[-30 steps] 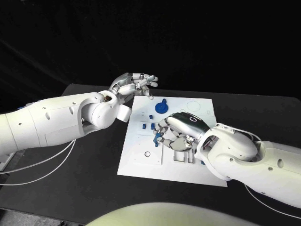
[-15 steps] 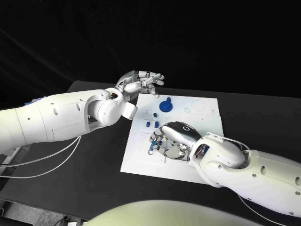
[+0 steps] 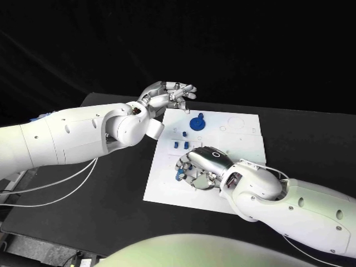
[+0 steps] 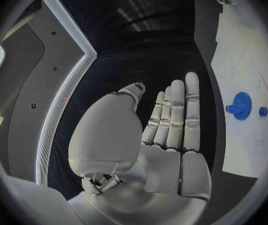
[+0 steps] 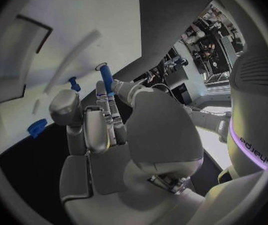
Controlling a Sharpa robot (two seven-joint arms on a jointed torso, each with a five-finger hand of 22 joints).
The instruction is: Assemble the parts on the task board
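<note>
The black table (image 3: 98,183) carried the white task board (image 3: 242,130) at its middle, and white cables (image 3: 58,186) hung below the left arm on the left side. The right arm reached in from the near right and covered the board's near right part, so whatever lay beneath it could not be seen.

The left hand (image 3: 168,93) hovered above the board's far left corner, holding nothing; in the left wrist view its fingers (image 4: 178,115) stood straight and side by side, flat-palmed.

The right hand (image 3: 201,167) was lowered over the middle of the board with its fingers curled down. In the right wrist view it pinched a slim blue peg (image 5: 105,78) between fingertips, the peg's far end close to the board surface.

A blue gear (image 3: 197,123) with a toothed rim lay flat on the far half of the board, near the left hand. Two small blue pieces (image 3: 181,145) stood side by side between the gear and the right hand. The pinched blue peg showed at the left edge of the right hand's fingers. Outlined recesses marked the board's far right.
</note>
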